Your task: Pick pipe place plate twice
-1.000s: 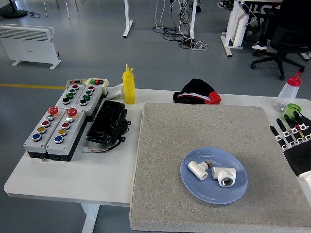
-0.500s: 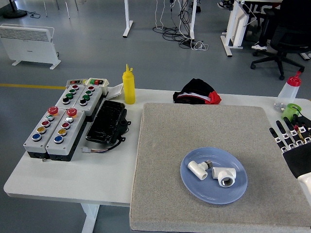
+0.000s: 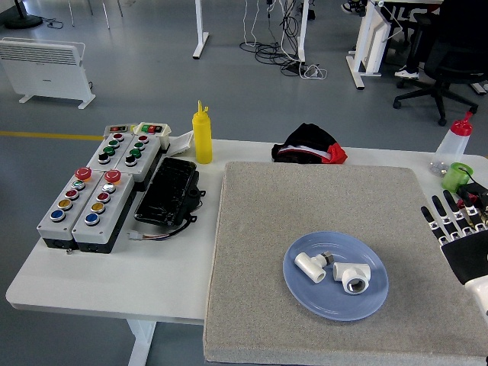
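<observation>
The right hand's fingers are spread and hold nothing, at the tabletop's right edge. It has slid down and slightly away from that edge since a second ago. Both white pipe pieces lie on the blue plate, near the mat's front edge, so the task looks done.
</observation>
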